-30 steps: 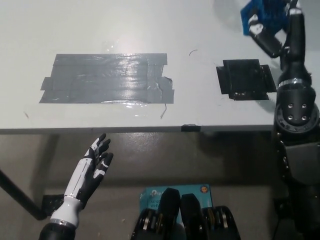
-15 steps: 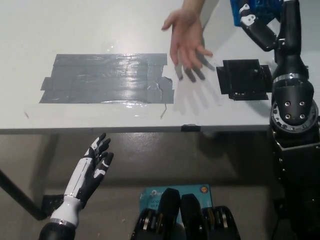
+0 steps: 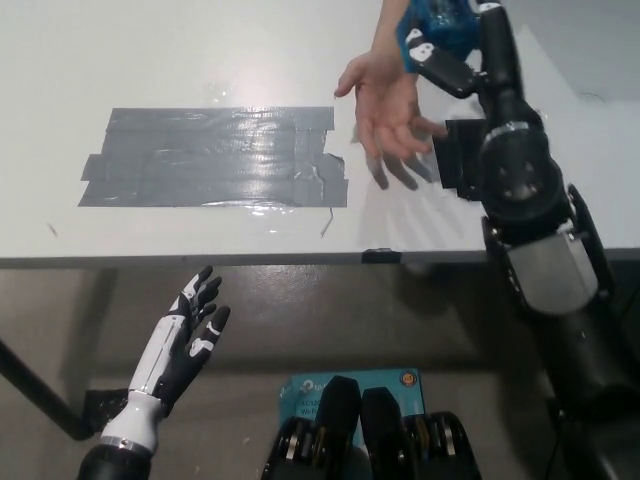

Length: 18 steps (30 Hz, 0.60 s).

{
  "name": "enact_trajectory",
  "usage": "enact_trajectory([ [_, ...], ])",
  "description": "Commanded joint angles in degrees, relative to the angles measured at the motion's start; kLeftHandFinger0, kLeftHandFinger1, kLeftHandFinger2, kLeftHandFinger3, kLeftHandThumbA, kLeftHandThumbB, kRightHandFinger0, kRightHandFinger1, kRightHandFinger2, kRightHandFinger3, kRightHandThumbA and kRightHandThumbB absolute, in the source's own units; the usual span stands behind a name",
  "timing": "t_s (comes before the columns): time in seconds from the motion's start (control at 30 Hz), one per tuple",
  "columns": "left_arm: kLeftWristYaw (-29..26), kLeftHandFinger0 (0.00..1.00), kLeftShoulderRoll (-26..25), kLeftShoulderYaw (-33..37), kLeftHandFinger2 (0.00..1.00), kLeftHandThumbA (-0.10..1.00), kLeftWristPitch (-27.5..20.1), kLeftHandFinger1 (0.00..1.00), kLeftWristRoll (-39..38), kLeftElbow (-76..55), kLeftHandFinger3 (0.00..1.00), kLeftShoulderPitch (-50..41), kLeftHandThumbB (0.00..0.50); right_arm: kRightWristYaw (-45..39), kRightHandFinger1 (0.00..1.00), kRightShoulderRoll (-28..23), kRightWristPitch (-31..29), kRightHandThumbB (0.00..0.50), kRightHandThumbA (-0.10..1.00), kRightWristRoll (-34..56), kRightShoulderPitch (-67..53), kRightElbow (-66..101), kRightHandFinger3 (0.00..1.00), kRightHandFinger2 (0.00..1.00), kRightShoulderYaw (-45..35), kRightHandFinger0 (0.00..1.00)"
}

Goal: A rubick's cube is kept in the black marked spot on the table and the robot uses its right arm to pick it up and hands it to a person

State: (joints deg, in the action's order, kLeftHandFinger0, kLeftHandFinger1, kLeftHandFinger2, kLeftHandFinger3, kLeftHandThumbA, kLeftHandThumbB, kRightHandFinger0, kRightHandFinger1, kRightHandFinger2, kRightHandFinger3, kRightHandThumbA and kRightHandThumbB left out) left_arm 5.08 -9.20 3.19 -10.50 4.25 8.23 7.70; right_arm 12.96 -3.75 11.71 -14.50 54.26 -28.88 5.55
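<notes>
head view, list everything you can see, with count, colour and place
rubik's cube: one, blue faces showing, top of the picture, held in the black right hand above the person's palm
grey tape patch: one, shiny grey strips, left middle of the table
black marked square: one, black tape, right side of the table, partly hidden behind the right arm
white table: one, white top, fills the upper half
teal label: one, teal, on the floor at bottom middle
person's hand: one, open, palm up, over the table beside the black square
white left hand: one, open, lower left below the table edge
black right hand: one, closed on the cube, upper right
</notes>
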Motion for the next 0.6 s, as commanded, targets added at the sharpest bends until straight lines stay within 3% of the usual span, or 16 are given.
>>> enact_trajectory([
  [0.0,0.53,1.00,-0.62,0.07,1.00,0.79,-0.87,1.00,0.28,-1.85,1.00,1.42,0.246,0.85,0.29,0.78,-4.59,0.184,-0.10,-1.16,8.88,-6.98,0.90,0.71,0.80,0.00],
  [0.03,0.53,1.00,-0.65,0.07,1.00,0.79,-0.96,1.00,0.30,-1.75,1.00,1.48,0.247,0.86,0.16,0.81,-5.45,0.191,-0.10,-0.90,10.16,-9.66,0.86,0.57,0.79,0.00],
  [0.1,0.57,1.00,-0.70,0.09,1.00,0.79,-0.82,1.00,0.37,-1.84,1.00,1.57,0.253,0.99,0.07,0.81,-6.35,0.191,-0.10,-0.64,11.72,-12.71,0.84,0.50,0.73,0.00],
  [0.17,0.50,1.00,-0.69,0.07,1.00,0.79,-0.71,1.00,0.44,-1.86,1.00,1.61,0.256,1.40,0.01,1.03,-7.19,0.185,-0.10,-0.23,14.30,-18.10,0.80,0.51,0.50,0.00],
  [0.23,0.43,1.00,-0.61,-0.01,1.00,0.77,-0.82,1.00,0.35,-1.63,1.00,1.83,0.252,1.69,0.00,0.92,-8.55,0.168,-0.10,-0.29,16.61,-23.45,0.78,0.60,0.70,0.00],
  [0.33,0.56,1.00,-0.57,0.00,1.00,0.76,-0.60,1.00,0.16,-1.71,1.00,1.96,0.253,1.97,0.00,0.86,-8.95,0.173,-0.10,-0.25,18.03,-26.90,0.78,0.63,0.67,0.00],
  [0.4,0.59,1.00,-0.63,0.03,1.00,0.74,-0.76,1.00,0.22,-1.63,1.00,2.17,0.244,2.60,0.05,0.93,-9.82,0.179,-0.10,-0.41,19.20,-30.65,0.83,0.76,0.85,0.00],
  [0.43,0.65,1.00,-0.73,-0.01,1.00,0.73,-0.57,1.00,0.20,-1.71,1.00,2.21,0.244,2.88,0.14,1.01,-10.91,0.193,-0.10,-0.59,19.55,-32.56,0.89,0.88,1.11,0.00],
  [0.47,0.67,1.00,-0.76,-0.02,1.00,0.73,-0.51,1.00,0.18,-1.74,1.00,2.22,0.244,3.01,0.14,1.04,-11.57,0.193,-0.10,-0.62,19.69,-33.45,0.89,0.88,1.20,0.00],
  [0.53,0.73,1.00,-0.78,0.06,1.00,0.72,-0.43,1.00,0.25,-1.76,1.00,2.25,0.243,3.24,0.30,1.12,-12.90,0.181,-0.10,-0.48,19.81,-35.72,0.99,0.91,1.31,0.00],
  [0.57,0.71,1.00,-0.80,0.08,1.00,0.72,-0.47,1.00,0.34,-1.73,1.00,2.33,0.243,3.19,0.34,1.19,-13.09,0.186,-0.10,-0.43,19.79,-37.19,1.00,0.90,1.44,0.00],
])
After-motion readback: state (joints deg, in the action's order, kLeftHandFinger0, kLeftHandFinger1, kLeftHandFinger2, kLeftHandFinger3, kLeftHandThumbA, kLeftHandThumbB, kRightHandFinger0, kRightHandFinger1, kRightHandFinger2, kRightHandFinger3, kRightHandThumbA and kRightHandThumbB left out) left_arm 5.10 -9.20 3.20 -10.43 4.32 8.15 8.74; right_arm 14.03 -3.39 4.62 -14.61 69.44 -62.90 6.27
